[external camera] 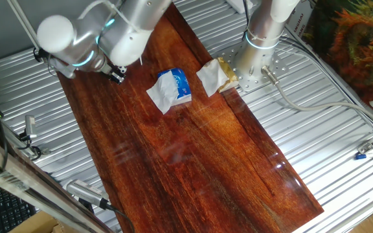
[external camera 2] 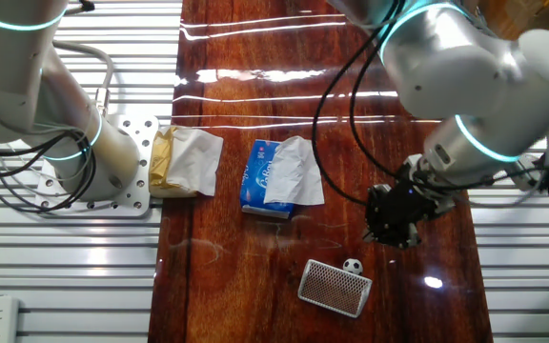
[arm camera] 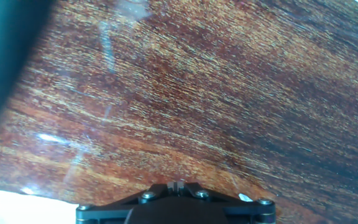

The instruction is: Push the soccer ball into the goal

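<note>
Nearest the camera in the other fixed view lies the goal [external camera 2: 335,288], a small whitish frame with a mesh face, tilted on the dark wooden tabletop [external camera 2: 236,286]. At its upper right corner, touching or just beside it, sits the soccer ball [external camera 2: 353,266], white with black patches.

Above and to the right of the ball, near but apart from it, hangs the gripper [external camera 2: 395,215], a dark block at the end of the silver arm [external camera 2: 465,86]. Its fingers cannot be made out in this view, so I cannot tell how far it is open; nothing shows in its hold. In the hand view only the dark base of the gripper [arm camera: 176,205] appears at the bottom edge, over bare wood grain, with neither ball nor goal in sight.

Further back on the board lies a blue packet [external camera 2: 260,181] with white tissue [external camera 2: 292,173] spilling from it, and to its left a crumpled white-and-tan paper [external camera 2: 184,162] beside the arm's base plate [external camera 2: 127,162].

In the one fixed view the arm [external camera: 102,35] covers the ball and goal; the packet [external camera: 177,85] and paper [external camera: 215,76] show clearly.
</note>
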`<state>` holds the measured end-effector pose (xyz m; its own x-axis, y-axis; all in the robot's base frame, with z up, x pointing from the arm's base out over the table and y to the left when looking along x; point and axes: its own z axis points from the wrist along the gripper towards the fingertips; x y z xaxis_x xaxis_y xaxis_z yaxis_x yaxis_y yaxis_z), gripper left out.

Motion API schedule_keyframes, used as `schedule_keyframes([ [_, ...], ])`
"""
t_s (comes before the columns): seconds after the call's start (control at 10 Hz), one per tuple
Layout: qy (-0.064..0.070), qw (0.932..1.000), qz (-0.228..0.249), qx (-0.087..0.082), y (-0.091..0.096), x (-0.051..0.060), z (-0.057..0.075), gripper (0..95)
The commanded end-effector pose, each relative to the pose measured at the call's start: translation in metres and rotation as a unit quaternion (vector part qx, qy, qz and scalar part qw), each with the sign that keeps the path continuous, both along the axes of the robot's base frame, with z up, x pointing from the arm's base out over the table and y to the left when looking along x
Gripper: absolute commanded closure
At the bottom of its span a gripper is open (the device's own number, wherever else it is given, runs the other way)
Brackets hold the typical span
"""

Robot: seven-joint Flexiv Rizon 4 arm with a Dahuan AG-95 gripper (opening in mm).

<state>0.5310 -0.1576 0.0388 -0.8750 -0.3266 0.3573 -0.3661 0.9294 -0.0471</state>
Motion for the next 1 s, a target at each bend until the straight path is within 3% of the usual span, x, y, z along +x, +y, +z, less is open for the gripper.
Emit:
schedule_keyframes([
  [0.1, -0.012, 0.9981, -0.058, 0.013, 0.0012, 0.0004, -0.0002, 95.0],
  [0.3, -0.054, 0.9956, -0.076, 0.008, 0.0012, 0.0004, -0.0002, 95.0],
  [0.4, -0.082, 0.9923, -0.093, 0.003, 0.0012, 0.0004, -0.0002, 95.0],
  [0.5, -0.097, 0.9894, -0.108, -0.007, 0.0012, 0.0004, -0.0002, 95.0],
  [0.6, -0.106, 0.9898, -0.094, -0.016, 0.0012, 0.0004, -0.0002, 95.0],
  [1.0, -0.103, 0.9907, -0.088, -0.015, 0.0012, 0.0004, -0.0002, 95.0],
])
